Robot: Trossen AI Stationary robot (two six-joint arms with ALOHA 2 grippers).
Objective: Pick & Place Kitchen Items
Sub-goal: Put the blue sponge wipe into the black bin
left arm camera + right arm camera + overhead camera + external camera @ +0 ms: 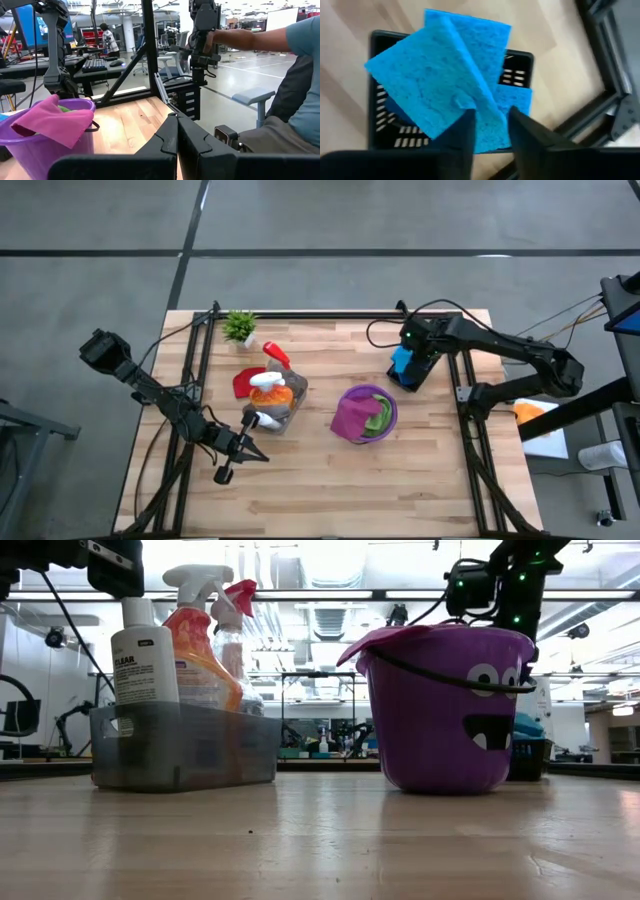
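Note:
Several blue sponges (445, 75) lie stacked askew in a black slotted basket (380, 120) at the table's far right, also seen as the sponges (402, 360). My right gripper (490, 125) points down over them, open a little, with one sponge's edge showing between its fingers. A grey bin (285, 418) holds an orange spray bottle (195, 650), a white bottle (143, 655) and a red-topped bottle (277, 356). A purple bucket (392, 402) holds a magenta cloth (350, 420) and a green cloth (378, 418). My left gripper (176, 135) is shut and level near the bin, touching nothing. My right gripper comes from above, pointing down, its fingers (462, 132) on either side of a sponge's edge (487, 112) on top of the stack. I cannot tell whether the fingers touch the sponge. The sponges rest in the basket.
A red cloth (243, 383) lies on the table beside the bin. A small green plant (240, 327) stands at the far left. Black frame rails (470, 430) run along both table sides. A seated person (295, 75) shows beyond the table's near edge. Bare wood (330, 490) lies at the near edge.

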